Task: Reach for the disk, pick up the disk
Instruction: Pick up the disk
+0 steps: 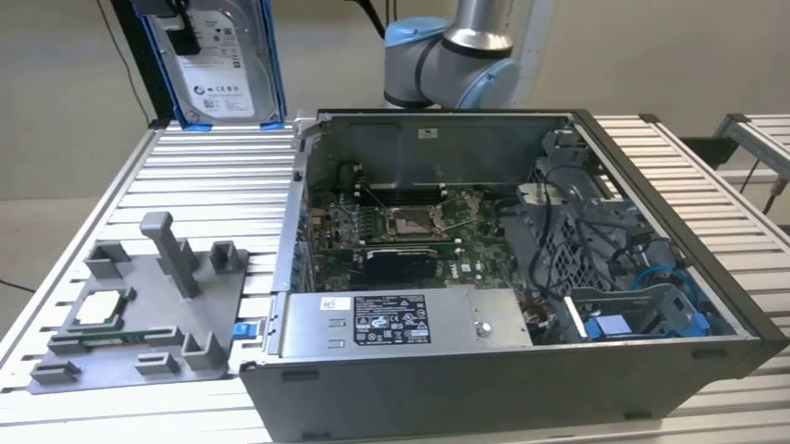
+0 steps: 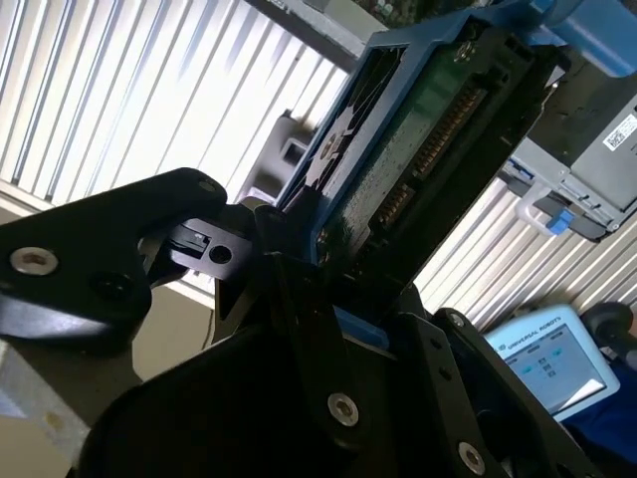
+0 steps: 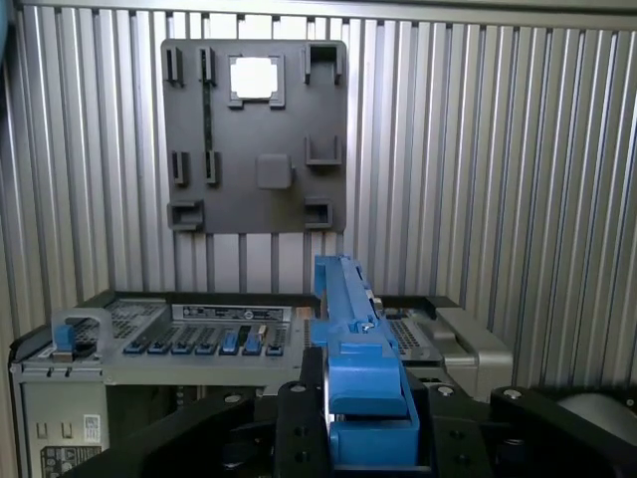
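While the gripper was closed tight on the disk, holding it upright above the table beside the computer case, I judged that a firm, centred grip and no tilt would prevent slipping.

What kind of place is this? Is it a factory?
Probably a robot test lab or workshop: a robot arm holds the disk over a slatted metal table, with an opened computer case and a grey parts tray on it.

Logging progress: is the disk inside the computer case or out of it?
Out: in the exterior view the disk hangs upright, apart from the case; in the first wrist view the pincer grips it.
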Robot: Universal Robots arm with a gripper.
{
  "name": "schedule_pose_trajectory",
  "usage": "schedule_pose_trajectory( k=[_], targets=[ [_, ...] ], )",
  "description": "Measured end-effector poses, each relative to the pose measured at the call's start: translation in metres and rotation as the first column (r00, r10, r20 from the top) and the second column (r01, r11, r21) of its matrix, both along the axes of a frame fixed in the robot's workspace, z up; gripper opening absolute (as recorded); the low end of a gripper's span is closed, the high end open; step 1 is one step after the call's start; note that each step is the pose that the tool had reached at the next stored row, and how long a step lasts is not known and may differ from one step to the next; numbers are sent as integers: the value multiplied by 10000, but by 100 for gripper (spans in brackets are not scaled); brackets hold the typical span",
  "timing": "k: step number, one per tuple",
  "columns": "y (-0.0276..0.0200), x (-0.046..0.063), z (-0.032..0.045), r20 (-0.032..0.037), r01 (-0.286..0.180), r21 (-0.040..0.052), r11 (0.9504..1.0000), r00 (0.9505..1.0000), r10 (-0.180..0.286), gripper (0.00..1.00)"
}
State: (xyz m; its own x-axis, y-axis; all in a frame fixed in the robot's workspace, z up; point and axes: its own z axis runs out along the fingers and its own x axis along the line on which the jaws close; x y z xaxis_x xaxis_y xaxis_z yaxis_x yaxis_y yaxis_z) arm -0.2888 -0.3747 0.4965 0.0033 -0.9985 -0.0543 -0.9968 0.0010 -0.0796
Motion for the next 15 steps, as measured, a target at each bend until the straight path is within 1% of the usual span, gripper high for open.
schedule_pose_trajectory(
  k=[5,15],
  targets=[
    [0,87,0,-1,0,0,10000,10000,0,0],
    [0,198,0,0,0,0,10000,10000,0,0]
  ],
)
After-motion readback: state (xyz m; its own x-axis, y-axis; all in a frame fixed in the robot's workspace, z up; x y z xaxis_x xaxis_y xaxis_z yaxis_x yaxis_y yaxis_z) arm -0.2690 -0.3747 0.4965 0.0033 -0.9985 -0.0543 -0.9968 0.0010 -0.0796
